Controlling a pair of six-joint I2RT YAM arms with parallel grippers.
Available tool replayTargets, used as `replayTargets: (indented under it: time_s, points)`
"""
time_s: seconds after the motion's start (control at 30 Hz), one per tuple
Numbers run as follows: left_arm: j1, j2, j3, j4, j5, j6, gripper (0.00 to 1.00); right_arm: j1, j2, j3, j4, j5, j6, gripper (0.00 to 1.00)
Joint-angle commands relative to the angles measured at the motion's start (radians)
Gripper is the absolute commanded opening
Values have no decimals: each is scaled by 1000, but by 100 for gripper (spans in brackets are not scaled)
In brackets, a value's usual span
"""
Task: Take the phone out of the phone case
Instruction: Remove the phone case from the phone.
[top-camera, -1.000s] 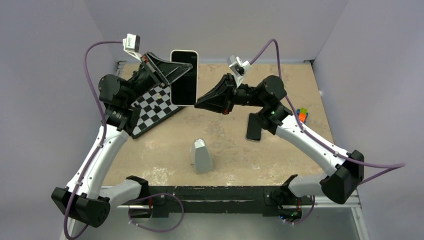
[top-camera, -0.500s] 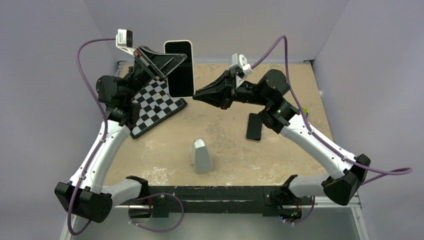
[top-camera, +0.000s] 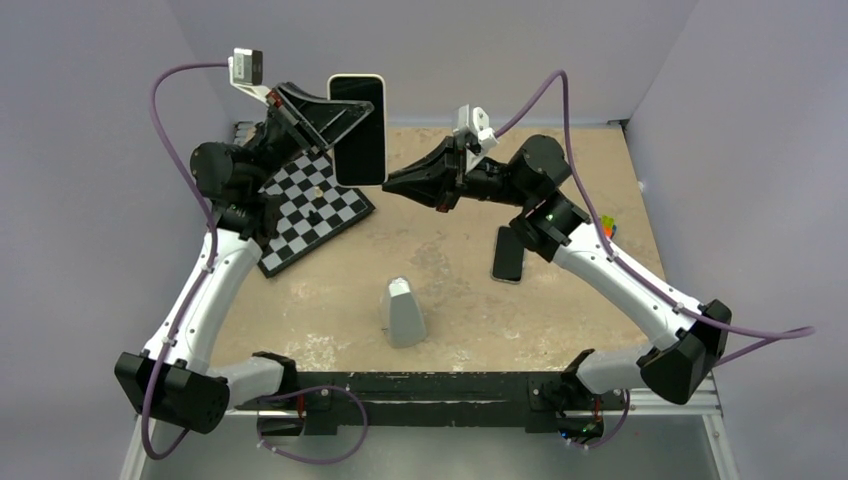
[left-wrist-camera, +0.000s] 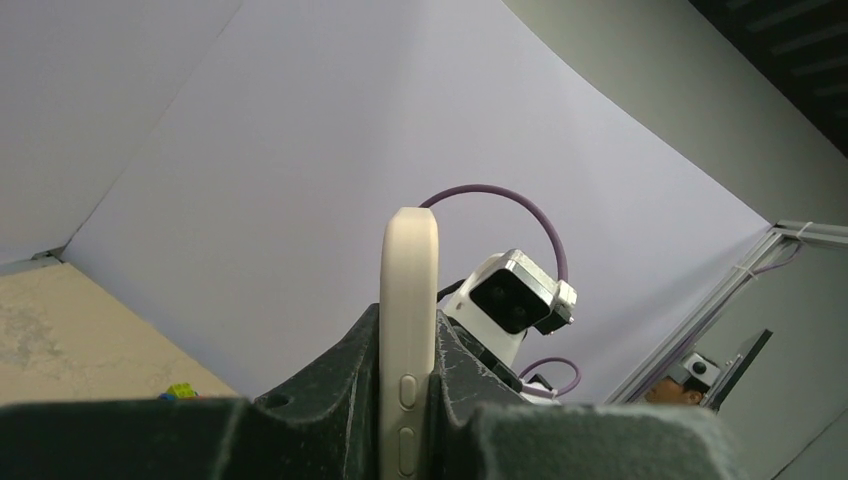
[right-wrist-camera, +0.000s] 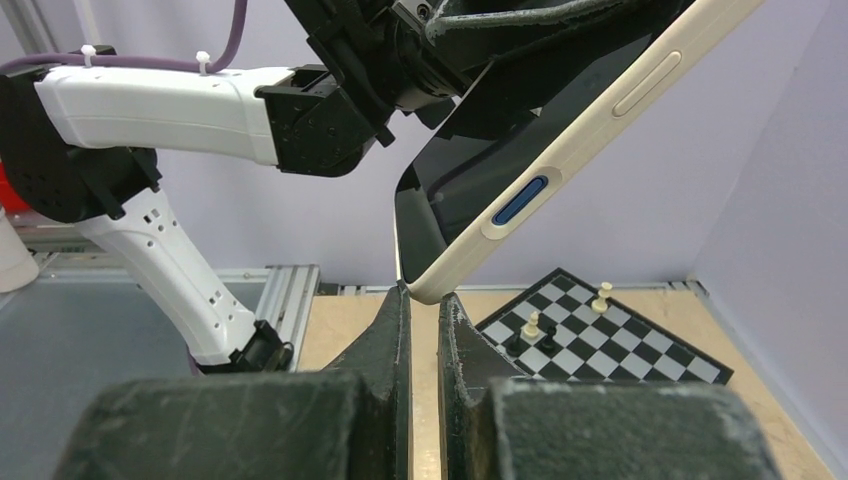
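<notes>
The phone (top-camera: 358, 125), black screen up, sits in the pale-rimmed phone case (top-camera: 357, 78) and is held in the air over the table's far edge. My left gripper (top-camera: 342, 122) is shut on the case's left side. In the left wrist view the case (left-wrist-camera: 410, 300) stands edge-on between my fingers, with my left gripper (left-wrist-camera: 408, 400) shut on it. My right gripper (top-camera: 387, 184) meets the lower right corner. In the right wrist view its nearly closed tips (right-wrist-camera: 424, 295) pinch the case corner (right-wrist-camera: 430, 290), below the screen (right-wrist-camera: 470, 180).
A chessboard (top-camera: 310, 215) with a few pieces (right-wrist-camera: 530, 325) lies at the back left, under the held phone. Another black phone (top-camera: 508, 255) lies right of centre. A grey tapered block (top-camera: 404, 312) stands mid-front. A small coloured toy (top-camera: 604, 228) is at the right.
Both grippers have shifted slightly toward the table's far edge with the cased phone. The right gripper's tips stayed at the case's lower corner.
</notes>
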Motion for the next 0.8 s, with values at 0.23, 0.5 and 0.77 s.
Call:
replayTargets:
  time_s: [0.23, 0.5, 0.77]
  points:
    - [-92, 6, 77, 291, 118, -411, 0, -15, 157, 33, -217, 436, -351, 0]
    - [-94, 34, 89, 269, 134, -449, 0, 57, 147, 16, -264, 599, -587, 0]
    - [-92, -59, 89, -80, 101, -64, 0, -46, 17, -84, -161, 341, -192, 12]
